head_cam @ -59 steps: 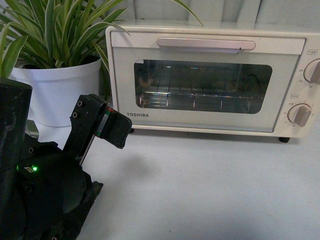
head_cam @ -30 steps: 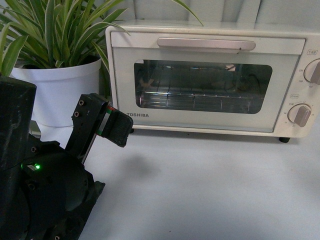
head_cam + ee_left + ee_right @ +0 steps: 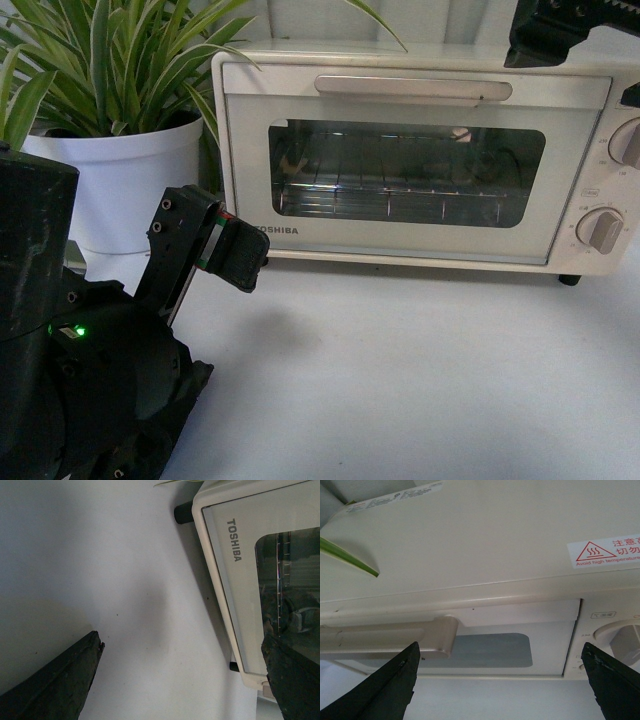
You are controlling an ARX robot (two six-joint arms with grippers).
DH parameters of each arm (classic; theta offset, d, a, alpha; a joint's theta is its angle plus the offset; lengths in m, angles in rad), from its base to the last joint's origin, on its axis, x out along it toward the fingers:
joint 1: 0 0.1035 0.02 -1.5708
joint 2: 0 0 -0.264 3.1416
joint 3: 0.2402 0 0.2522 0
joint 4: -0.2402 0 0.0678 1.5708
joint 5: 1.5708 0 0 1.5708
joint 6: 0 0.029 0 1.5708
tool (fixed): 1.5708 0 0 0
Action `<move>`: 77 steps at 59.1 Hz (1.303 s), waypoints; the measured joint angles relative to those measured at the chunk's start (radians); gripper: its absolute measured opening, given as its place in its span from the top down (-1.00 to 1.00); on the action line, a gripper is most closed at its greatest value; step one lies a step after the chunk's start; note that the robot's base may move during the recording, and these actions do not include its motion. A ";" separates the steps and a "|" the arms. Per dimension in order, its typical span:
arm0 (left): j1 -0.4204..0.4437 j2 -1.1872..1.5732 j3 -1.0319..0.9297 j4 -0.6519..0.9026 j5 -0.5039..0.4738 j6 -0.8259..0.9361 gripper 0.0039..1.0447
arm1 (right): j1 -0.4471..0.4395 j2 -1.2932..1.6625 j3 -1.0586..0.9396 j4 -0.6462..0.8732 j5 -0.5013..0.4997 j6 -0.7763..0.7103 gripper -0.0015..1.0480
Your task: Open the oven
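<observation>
Oven [image 3: 400, 150] runs off the right edge in front view. Upper knob [image 3: 630, 143] is half cut, and the dial markings are too small to read. Right arm [image 3: 556, 28] is clipped by the top edge, only a black chunk showing. Plant [image 3: 100, 60] is cropped top and left. Right wrist view: handle [image 3: 385, 637] is cut at one edge, and the warning label [image 3: 607, 551] text is cropped. Left wrist view: glass interior is murky behind reflections.

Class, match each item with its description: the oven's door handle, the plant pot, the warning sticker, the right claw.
Items:
1. door handle
2. plant pot
3. warning sticker
4. right claw

Descriptions:
A. white, left of the oven
B. open, above the oven's front edge
C. silver bar across the door's top
D. stuck on the oven's top

Pairs: 1-C, 2-A, 3-D, 4-B
</observation>
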 joint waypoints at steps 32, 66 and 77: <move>0.000 0.000 0.005 -0.008 0.003 0.004 -0.88 | 0.019 0.131 0.137 -0.089 0.032 0.036 -0.82; 0.000 -0.002 0.004 -0.008 0.003 0.000 -0.88 | 0.053 -0.031 -0.122 -0.002 -0.083 -0.039 -0.82; 0.000 -0.004 0.002 -0.007 0.004 -0.001 -0.88 | 0.064 -0.122 -0.256 0.001 -0.150 -0.068 -0.82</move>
